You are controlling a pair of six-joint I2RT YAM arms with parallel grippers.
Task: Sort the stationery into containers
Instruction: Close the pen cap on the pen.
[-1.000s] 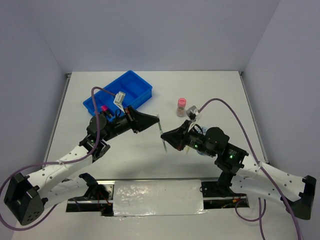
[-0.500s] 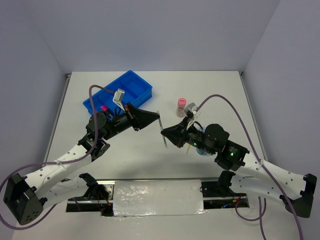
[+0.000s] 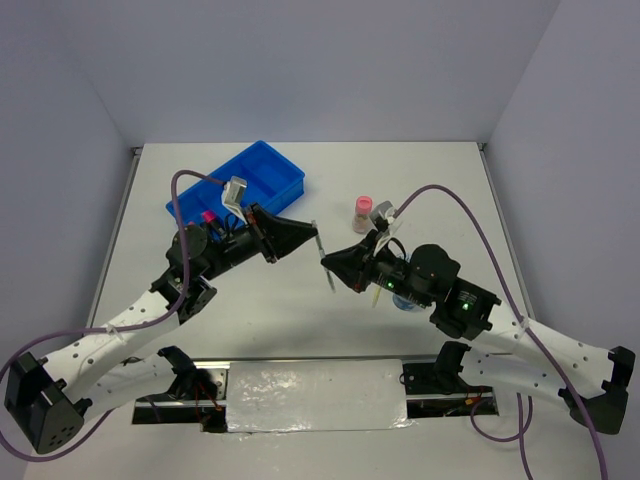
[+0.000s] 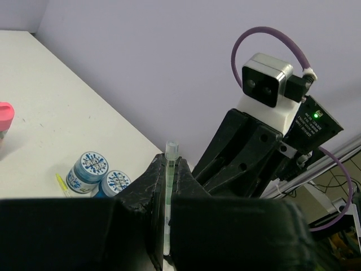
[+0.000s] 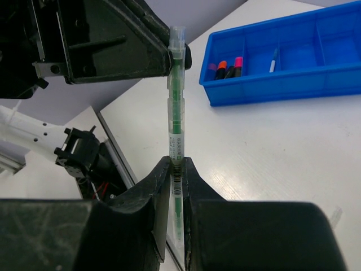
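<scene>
A thin clear pen with a green core (image 3: pixel 324 263) hangs in the air between both grippers, above the table's middle. My left gripper (image 3: pixel 317 239) is shut on its upper end, which stands between the jaws in the left wrist view (image 4: pixel 168 186). My right gripper (image 3: pixel 326 264) is shut on its lower part (image 5: pixel 177 169). The blue tray (image 3: pixel 265 165) lies at the far left. In the right wrist view the tray (image 5: pixel 271 90) holds an orange-capped highlighter (image 5: pixel 221 66), a pink-capped highlighter (image 5: pixel 237 63) and a thin pen (image 5: pixel 273 58).
A pink-capped little bottle (image 3: pixel 363 212) stands right of centre. Two blue-white jars (image 4: pixel 90 168) and a yellow pen (image 4: pixel 61 184) lie under my right arm. Purple cables loop over both arms.
Both grippers have drifted slightly up. The pen has stayed between them.
</scene>
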